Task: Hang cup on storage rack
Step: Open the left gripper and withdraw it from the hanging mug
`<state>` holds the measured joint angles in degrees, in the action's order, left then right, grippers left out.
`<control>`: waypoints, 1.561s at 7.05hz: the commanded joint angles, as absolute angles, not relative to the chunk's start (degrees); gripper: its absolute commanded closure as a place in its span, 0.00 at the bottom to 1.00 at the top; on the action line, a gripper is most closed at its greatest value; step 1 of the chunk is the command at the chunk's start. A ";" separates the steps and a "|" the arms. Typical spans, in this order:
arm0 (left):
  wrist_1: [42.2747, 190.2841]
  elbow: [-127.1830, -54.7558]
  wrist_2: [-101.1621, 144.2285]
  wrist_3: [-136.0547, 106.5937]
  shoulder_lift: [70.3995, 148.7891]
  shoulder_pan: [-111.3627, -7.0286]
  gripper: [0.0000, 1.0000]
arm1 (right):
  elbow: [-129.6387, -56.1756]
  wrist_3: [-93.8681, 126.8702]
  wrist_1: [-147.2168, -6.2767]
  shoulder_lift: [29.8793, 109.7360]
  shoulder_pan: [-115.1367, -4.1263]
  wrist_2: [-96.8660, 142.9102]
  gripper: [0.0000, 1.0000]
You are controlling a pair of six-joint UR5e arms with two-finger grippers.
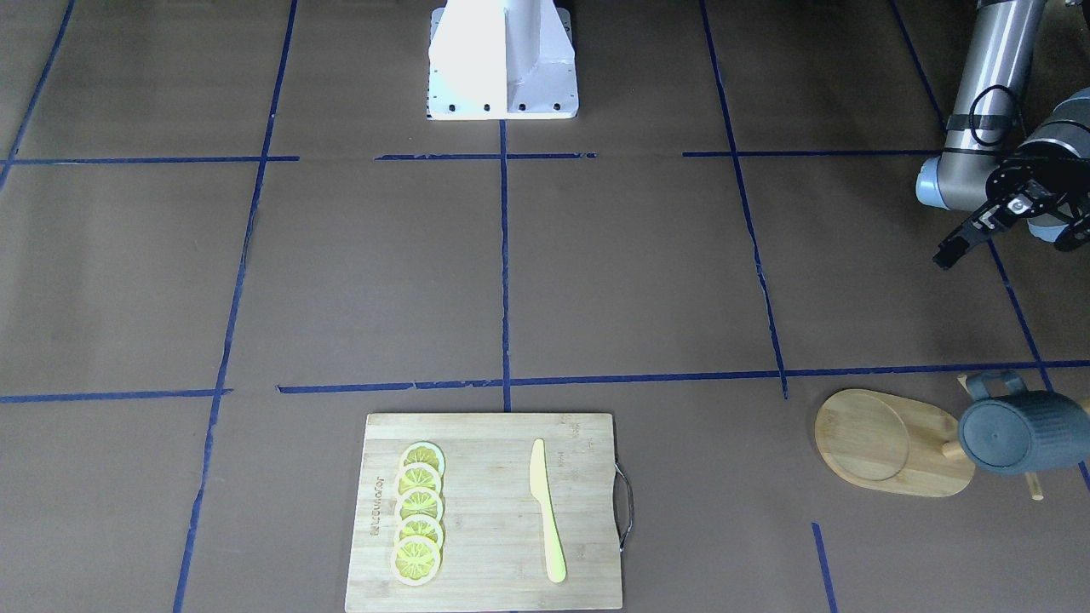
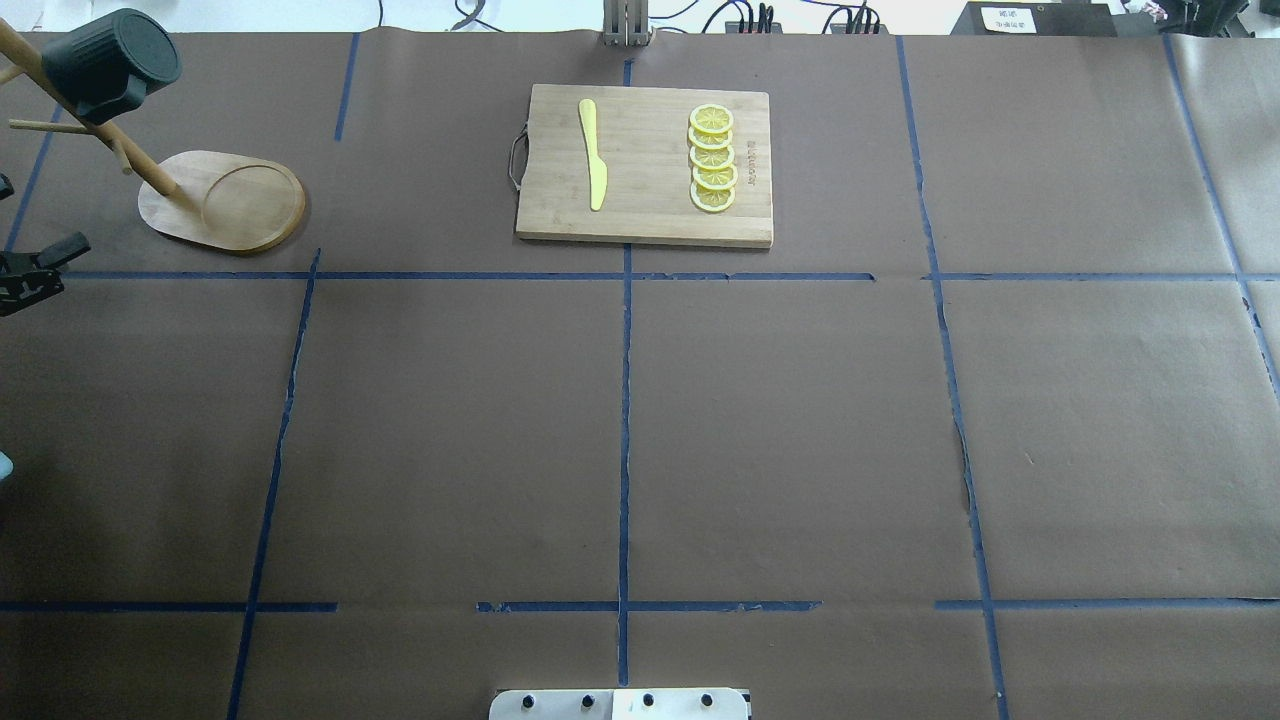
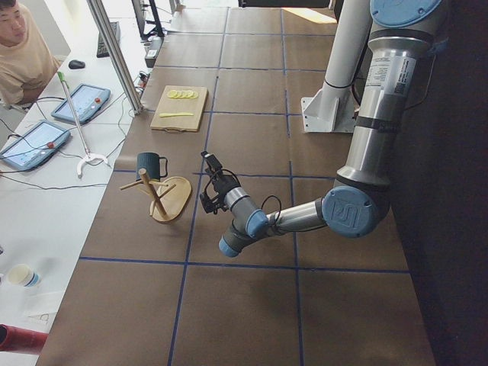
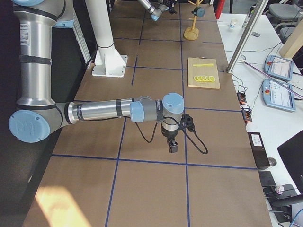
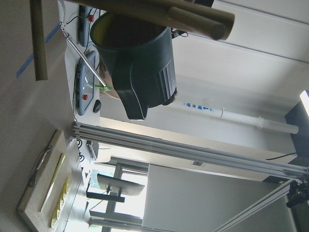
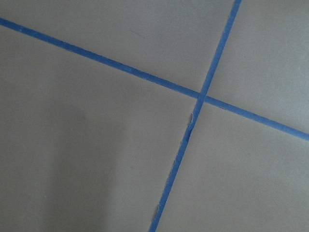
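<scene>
**Cup on the rack, left tool apart from it**

Nearest the robot, the right tool (image 4: 173, 145) points down at the surface (image 2: 800, 430); I cannot tell whether it is spread or closed. Towards 10 o'clock the left tool (image 1: 1006, 245) hovers with its fingers spread, holding nothing. Just beyond it, the cup (image 2: 110, 60) hangs on a peg of the storage rack (image 2: 240, 200), off the surface. Far off at 12 o'clock lies a cutting board (image 2: 645, 165) bearing lemon slices (image 2: 712, 158) and a knife (image 2: 593, 155).
</scene>
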<state>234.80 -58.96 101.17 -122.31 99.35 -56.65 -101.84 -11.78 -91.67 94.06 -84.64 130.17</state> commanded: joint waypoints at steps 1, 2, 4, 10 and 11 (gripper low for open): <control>214.75 -72.08 127.37 -115.34 99.23 -70.39 0.00 | -101.69 -11.78 -91.67 94.22 -84.64 130.17 0.00; 202.54 -78.94 140.67 -105.39 100.10 -77.62 0.00 | -101.69 -11.78 -91.67 94.22 -84.64 130.17 0.00; 195.05 -81.30 143.70 -80.81 99.06 -80.95 0.00 | -101.51 -11.78 -91.67 94.22 -84.55 130.25 0.00; 159.87 -81.65 123.20 11.18 87.45 -89.36 0.00 | -101.60 -11.78 -91.67 94.39 -84.46 130.34 0.00; 153.87 -81.65 115.83 24.48 87.36 -90.86 0.00 | -101.51 -11.78 -91.67 94.39 -84.46 130.34 0.00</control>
<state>161.83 -81.63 124.15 7.35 87.68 -88.91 -101.59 -11.78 -91.67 94.39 -84.46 130.34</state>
